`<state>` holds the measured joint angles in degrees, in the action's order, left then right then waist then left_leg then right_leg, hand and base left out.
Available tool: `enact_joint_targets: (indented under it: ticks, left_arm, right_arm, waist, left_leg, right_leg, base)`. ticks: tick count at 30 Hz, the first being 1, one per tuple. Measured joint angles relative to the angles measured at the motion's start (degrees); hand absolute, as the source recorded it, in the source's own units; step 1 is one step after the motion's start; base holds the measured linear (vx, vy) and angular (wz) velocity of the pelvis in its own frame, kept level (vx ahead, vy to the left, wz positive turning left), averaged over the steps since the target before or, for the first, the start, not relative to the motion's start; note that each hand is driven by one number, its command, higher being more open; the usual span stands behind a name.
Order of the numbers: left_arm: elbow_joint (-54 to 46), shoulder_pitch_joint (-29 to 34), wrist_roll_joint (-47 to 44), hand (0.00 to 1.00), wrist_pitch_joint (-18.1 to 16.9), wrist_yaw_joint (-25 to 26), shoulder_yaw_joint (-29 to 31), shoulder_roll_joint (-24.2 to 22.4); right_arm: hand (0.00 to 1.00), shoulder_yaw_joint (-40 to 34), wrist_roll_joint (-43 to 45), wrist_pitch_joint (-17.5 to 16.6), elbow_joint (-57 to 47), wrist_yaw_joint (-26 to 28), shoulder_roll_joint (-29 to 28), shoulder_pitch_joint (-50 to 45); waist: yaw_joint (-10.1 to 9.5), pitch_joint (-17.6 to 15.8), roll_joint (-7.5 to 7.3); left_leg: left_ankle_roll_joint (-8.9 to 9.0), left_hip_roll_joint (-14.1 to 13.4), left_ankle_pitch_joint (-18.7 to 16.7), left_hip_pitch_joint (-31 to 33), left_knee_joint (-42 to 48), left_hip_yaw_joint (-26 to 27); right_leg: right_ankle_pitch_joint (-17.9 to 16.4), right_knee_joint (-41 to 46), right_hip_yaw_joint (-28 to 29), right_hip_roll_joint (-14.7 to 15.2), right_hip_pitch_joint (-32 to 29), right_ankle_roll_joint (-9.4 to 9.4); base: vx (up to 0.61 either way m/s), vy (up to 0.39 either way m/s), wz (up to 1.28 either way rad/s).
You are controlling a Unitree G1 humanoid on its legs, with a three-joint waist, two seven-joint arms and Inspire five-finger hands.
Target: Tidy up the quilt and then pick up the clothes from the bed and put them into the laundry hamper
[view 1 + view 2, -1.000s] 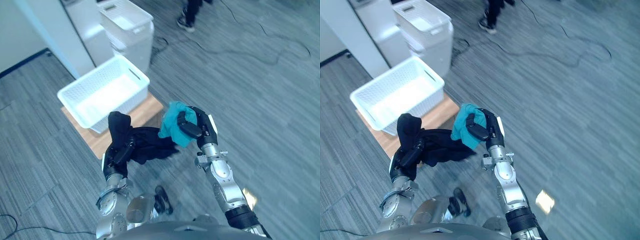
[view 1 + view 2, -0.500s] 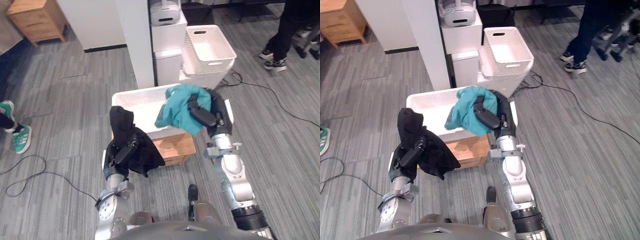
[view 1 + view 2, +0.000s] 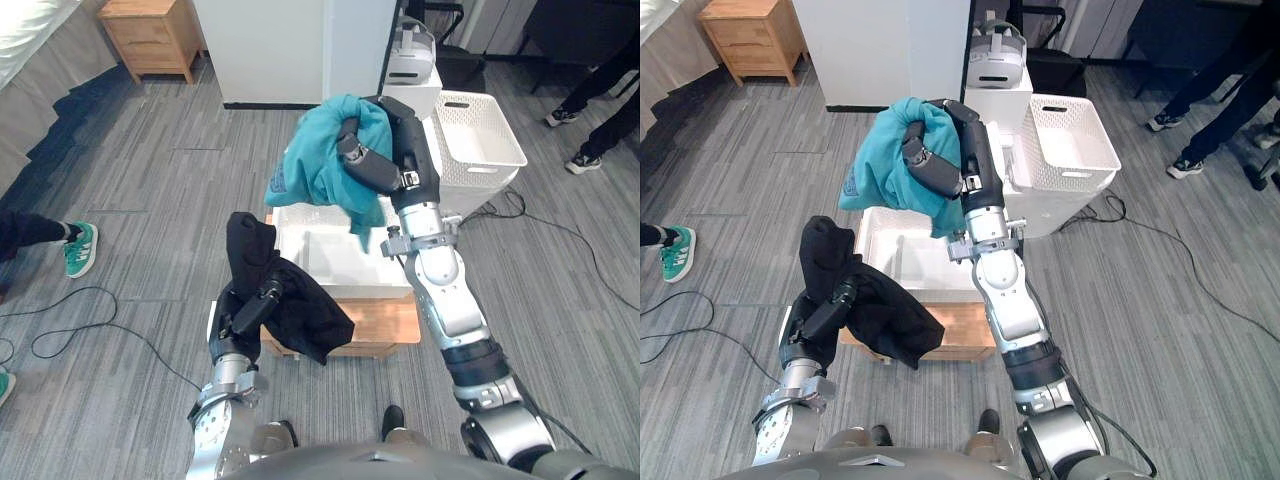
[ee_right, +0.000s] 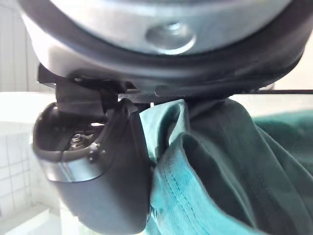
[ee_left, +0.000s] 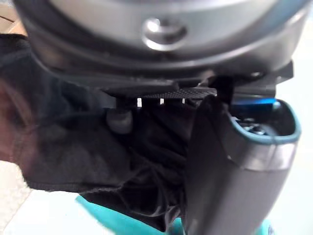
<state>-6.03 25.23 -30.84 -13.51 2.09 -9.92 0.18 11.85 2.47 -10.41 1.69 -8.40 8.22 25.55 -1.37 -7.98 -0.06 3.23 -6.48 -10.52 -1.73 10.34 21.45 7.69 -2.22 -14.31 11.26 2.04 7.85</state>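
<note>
A teal garment (image 3: 320,165) hangs bunched in the robot's right hand (image 3: 378,160), raised high above a white laundry hamper (image 3: 340,265). The fingers and thumb are curled tight round a fold of the cloth; the right wrist view shows the thumb pressed into it. The cloth spills down and to the left from the fingers in a slanting heap. Its lower edge hangs over the far left part of the hamper's open top, apart from the rim.

A black garment (image 3: 295,315) is clutched in the left hand (image 3: 250,312), fingers and thumb closed round a wad of it. It is held lower, by the near left corner of the wooden stand (image 3: 390,325) that carries the hamper. It drapes down in front of the hamper's near left rim, seemingly outside it.

The right hand is the one nearer to a drop: the hamper's opening lies directly below its cloth. The left hand would likely have to rise and move forward over the rim.

A small printed mark near the teal hem is too small to read; no other writing is legible.

Beyond the stand, by its far right corner, a second white basket (image 3: 480,150) stands. A person's green shoe (image 3: 78,248) rests on the floor well to the left.
</note>
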Motion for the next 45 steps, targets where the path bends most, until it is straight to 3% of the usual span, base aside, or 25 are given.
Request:
enact_joint_targets:
  ticks: [2, 8, 16, 21, 23, 24, 25, 26, 28, 29, 30, 32, 34, 35, 37, 39, 45]
  left_arm:
    - [-0.4, 0.0, -0.5, 0.0, 0.0, -0.6, -1.0, 0.4]
    - [-2.6, 0.3, -3.1, 0.0, 0.0, -1.3, -1.7, 0.9]
    - [-15.2, 3.4, -5.6, 0.0, -0.2, -3.9, -2.5, 2.0]
    - [-16.2, 3.5, -5.6, 0.0, -0.3, -3.9, -0.3, 2.2]
    - [-16.4, 2.6, -5.5, 0.0, -0.3, -4.0, 0.7, 3.3]
    - [-16.6, 2.3, -5.5, 0.0, -0.4, -4.3, 0.6, 3.0]
    - [-17.1, 2.3, -5.6, 0.0, -0.4, -4.8, 0.3, 2.8]
    - [-17.2, 2.4, -5.6, 0.0, -0.4, -5.0, 0.8, 3.0]
    - [-16.3, 0.9, -6.1, 0.0, -0.5, -5.0, 2.0, 3.4]
    - [-14.4, -1.5, -6.3, 0.0, -0.7, -3.4, 2.2, 3.4]
    - [-13.4, -2.6, -6.3, 0.0, -0.8, -2.7, 2.5, 3.3]
    - [-11.7, -4.2, -5.9, 0.0, -0.9, -1.3, 3.2, 3.2]
    - [-11.5, -3.2, -4.7, 0.0, -1.1, -1.2, 2.7, 1.5]
    - [-11.5, -2.1, -4.5, 0.0, -1.1, -1.2, 1.9, 1.0]
    - [-10.4, -1.9, -4.3, 0.0, -1.1, -1.2, 0.6, 0.9]
    - [-9.5, -2.2, -3.8, 0.0, -0.9, -1.2, -0.2, 0.8]
    - [-9.5, -3.4, -2.1, 0.0, -0.9, -1.2, -1.0, 0.7]
  right_arm:
    - [0.0, 0.1, 0.0, 0.1, 3.3, -0.1, 1.3, 2.8]
    - [0.0, 1.2, -4.0, 0.5, 12.4, -0.8, 3.8, 9.4]
    - [0.0, -1.5, -6.5, 2.5, 24.0, -1.1, 7.0, 8.4]
    - [0.0, -4.8, -6.5, 2.5, 24.4, -1.5, 8.6, 4.8]
    - [0.0, -6.4, -6.6, 2.5, 24.3, -2.0, 8.8, 4.4]
    - [0.0, -7.1, -6.6, 2.4, 24.3, -2.2, 9.3, 4.4]
    - [0.0, -8.4, -6.6, 2.2, 23.9, -2.3, 10.0, 3.9]
    - [0.0, -8.5, -6.7, 2.3, 23.7, -2.1, 9.9, 2.8]
    - [0.0, -8.6, -6.7, 2.3, 22.4, -2.1, 9.0, -0.1]
    - [0.0, -8.6, -6.7, 2.3, 22.2, -1.4, 8.6, -2.1]
    - [0.0, -8.6, -6.7, 2.3, 22.0, -1.0, 8.4, -3.2]
    - [0.0, -9.3, -6.8, 2.5, 16.2, -0.8, 8.4, -9.6]
    - [0.0, -11.4, -6.8, 2.6, 8.5, -0.8, 8.5, -14.9]
    - [0.0, -12.8, -6.8, 2.6, 4.5, -0.8, 8.6, -17.7]
    - [0.0, -14.7, -6.8, 2.6, 0.3, -1.2, 8.7, -20.7]
    - [0.0, -15.1, -6.8, 2.5, -2.8, -1.9, 8.7, -21.7]
    - [0.0, -13.0, -9.0, 1.7, -6.8, -1.7, 7.1, -22.8]
  waist:
    - [-0.13, 0.4, -0.73]
    - [-0.32, 0.6, -0.92]
    - [-1.25, 0.3, -0.46]
    - [-1.44, -0.3, 0.38]
    - [-1.37, -2.9, -1.01]
    - [-1.55, -3.4, -0.89]
    - [-1.81, -4.0, 0.37]
    - [-1.65, -4.1, -0.05]
    - [-1.49, -4.2, -0.07]
    - [-1.43, -4.5, 0.6]
    - [-1.31, -4.6, 0.68]
    - [-0.15, -4.7, -0.86]
    - [0.45, -4.3, 0.41]
    - [1.67, -4.3, 0.47]
    - [2.13, -4.3, 0.41]
    - [3.37, -4.3, 0.22]
    - [3.44, -4.0, 0.16]
  left_leg:
    - [-0.13, 0.5, 0.4, -0.4, -1.0, -0.8]
    - [-0.24, 1.3, 1.2, -0.3, -2.8, -2.5]
    - [-0.37, 1.7, 1.8, 2.8, -3.2, -5.6]
    - [-0.42, 1.8, 1.8, 3.3, -1.6, -5.8]
    - [0.02, 1.7, 0.4, 8.7, 9.7, -5.3]
    - [-0.15, 2.0, -0.4, 8.5, 3.7, -4.0]
    - [-1.66, 1.4, 5.3, 7.1, -2.8, -2.7]
    - [-2.09, 2.1, 6.0, 7.1, -3.1, -2.4]
    - [-2.41, 1.8, 5.8, 6.7, -3.3, -2.3]
    - [-2.55, 1.0, 5.8, 5.5, -3.5, -2.4]
    - [-2.56, 0.7, 5.8, 5.0, -3.6, -2.3]
    - [-1.9, 1.5, 5.3, 3.5, -3.4, -2.3]
    - [-0.02, 0.4, 3.9, 3.0, -3.4, -1.7]
    - [0.13, -0.3, 3.8, 2.5, -3.5, -1.2]
    - [1.05, -1.3, 3.2, 0.9, -3.6, 0.1]
    - [1.22, -1.6, 3.1, -0.4, -3.6, 1.1]
    - [1.24, -1.6, 2.4, -2.1, -3.5, 3.4]
  right_leg:
    - [0.3, -0.3, -0.7, 0.2, 0.4, -0.03]
    - [0.3, -0.9, -3.1, 0.6, 1.1, 0.01]
    - [0.3, -0.9, -6.5, 0.6, 0.1, 0.01]
    - [0.3, 0.3, -7.3, 1.0, 0.2, -0.01]
    - [0.4, 1.3, -7.0, 3.7, 1.5, -0.11]
    - [0.4, 1.2, -6.9, 4.1, 1.5, -0.1]
    - [0.0, 1.2, -6.5, 3.1, 1.6, 0.28]
    - [0.1, 1.6, -6.4, 3.8, 1.0, 0.23]
    - [0.1, 3.6, -6.2, 3.8, 0.0, 0.24]
    - [-3.0, 4.8, -5.2, 3.2, -0.6, -0.01]
    - [-3.9, 2.9, -3.9, 2.2, -0.3, -0.31]
    - [-1.5, -1.7, -3.8, 0.4, -0.2, -0.62]
    - [-2.2, -1.6, -3.8, -0.2, 0.2, -0.64]
    - [-2.2, -1.5, -3.4, -0.8, 0.3, -0.63]
    - [-2.2, -1.3, -2.3, -1.7, 0.7, -0.64]
    - [-2.2, -0.9, -1.1, -1.9, 1.1, -0.67]
    - [-2.2, -0.8, 0.4, -2.4, 1.2, -0.68]
  base:
    - [0.0, 0.013, 0.14]
    - [-0.01, -0.005, 0.16]
    - [0.01, -0.024, 0.22]
    - [0.03, 0.003, 0.1]
    - [0.0, 0.07, 0.2]
    - [-0.03, 0.062, 0.03]
    - [0.02, 0.069, -0.08]
    - [0.05, 0.072, -0.09]
    - [0.08, 0.032, -0.06]
    - [0.06, -0.016, -0.09]
    - [0.01, -0.054, -0.06]
    - [0.01, -0.108, 0.06]
    - [0.09, -0.105, -0.2]
    - [0.1, -0.071, -0.3]
    - [0.06, -0.063, -0.36]
    - [0.03, -0.027, -0.38]
    - [0.0, -0.014, -0.19]
